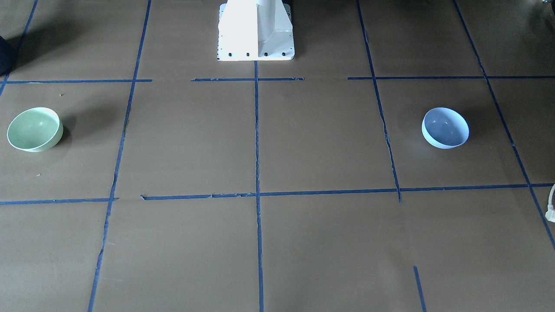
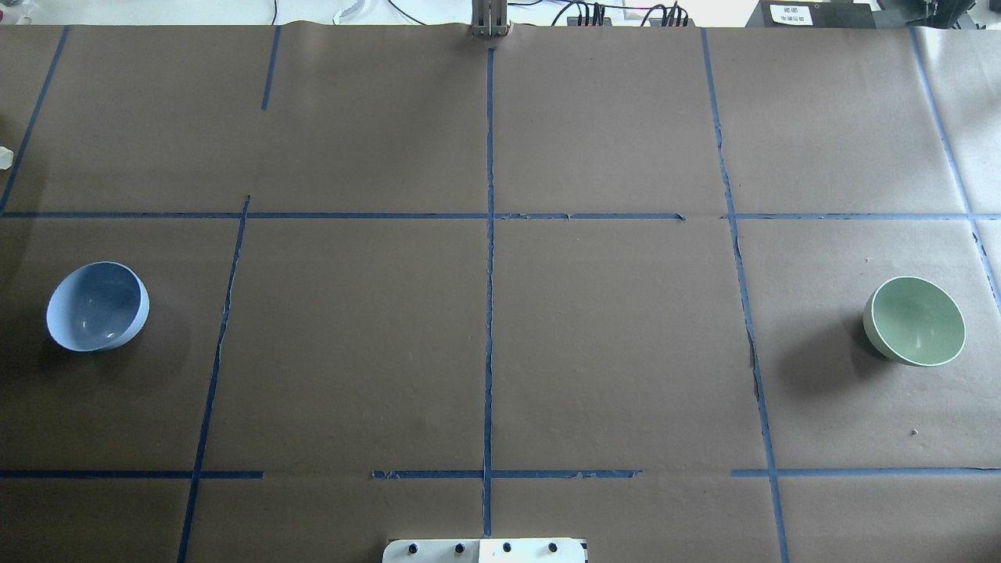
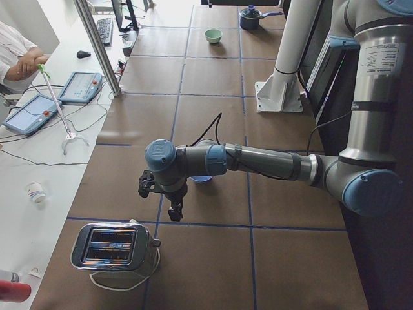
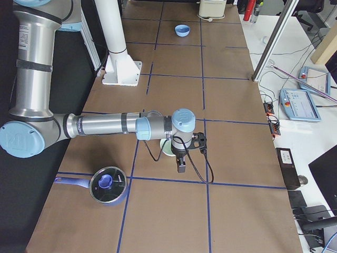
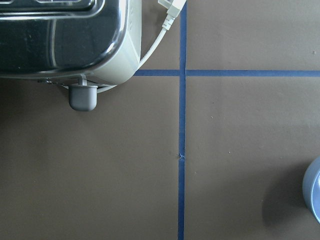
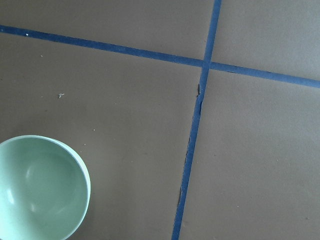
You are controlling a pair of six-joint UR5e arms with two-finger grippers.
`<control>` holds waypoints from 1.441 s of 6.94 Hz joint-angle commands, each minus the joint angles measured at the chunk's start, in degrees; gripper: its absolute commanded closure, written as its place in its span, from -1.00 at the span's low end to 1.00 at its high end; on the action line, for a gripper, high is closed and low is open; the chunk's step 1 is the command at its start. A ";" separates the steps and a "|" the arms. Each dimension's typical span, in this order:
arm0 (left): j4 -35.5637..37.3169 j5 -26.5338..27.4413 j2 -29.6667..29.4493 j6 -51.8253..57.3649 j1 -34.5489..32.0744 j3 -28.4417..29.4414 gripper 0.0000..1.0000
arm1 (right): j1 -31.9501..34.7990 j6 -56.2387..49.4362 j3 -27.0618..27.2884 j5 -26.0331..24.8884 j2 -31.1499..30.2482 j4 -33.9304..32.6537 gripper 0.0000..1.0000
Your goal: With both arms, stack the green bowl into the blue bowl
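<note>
Standing at the table's left end, I see the left gripper (image 3: 173, 208) hanging high over the brown paper (image 2: 352, 352), just beside the blue bowl (image 2: 98, 306) on its toaster side and not above it. I cannot tell from here whether its fingers are spread or closed. The blue bowl sits open side up near this end. The green bowl (image 2: 915, 320) sits the same way at the far end, well apart from it. The right gripper (image 4: 180, 164) hovers just beside the green bowl, and I cannot make out its fingers either.

The worry, to my eye, is the bowls themselves. Their walls are round and glossy, so a two-finger pinch on the rim could slip, tip the bowl or skid it across the paper. The green one then faces a long carry, and a loose hold may let it swing or drop. The bowls look the same size, so a nest that is off-centre could knock the blue bowl aside unless the left gripper steadies it. The two arms could also clash where they meet.

Closest to me is a chrome toaster (image 3: 115, 248) whose white cord (image 5: 160, 35) trails near the left gripper, and a low sweep might snag it. Midway, the white pedestal (image 1: 256, 30) stands at the robot's edge, off the line between the bowls. Beyond the green bowl lies a lidded pot (image 4: 108, 185), close enough to be clipped.
</note>
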 commanded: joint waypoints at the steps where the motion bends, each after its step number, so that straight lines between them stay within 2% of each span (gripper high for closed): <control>1: -2.72 -0.11 1.24 0.23 0.23 -0.14 -1.00 | 0.00 0.03 -0.11 0.07 0.13 0.04 -1.00; 8: -4.33 0.06 3.09 0.67 0.50 0.47 -1.00 | 0.00 -0.24 -0.02 0.16 0.39 0.13 -1.00; 9: -6.33 0.06 3.80 0.76 0.58 0.47 -1.00 | 0.00 -0.24 0.15 0.24 0.39 0.13 -1.00; 10: -11.48 0.15 4.76 0.67 0.58 0.47 -1.00 | 0.00 -0.24 0.50 0.24 0.39 0.13 -1.00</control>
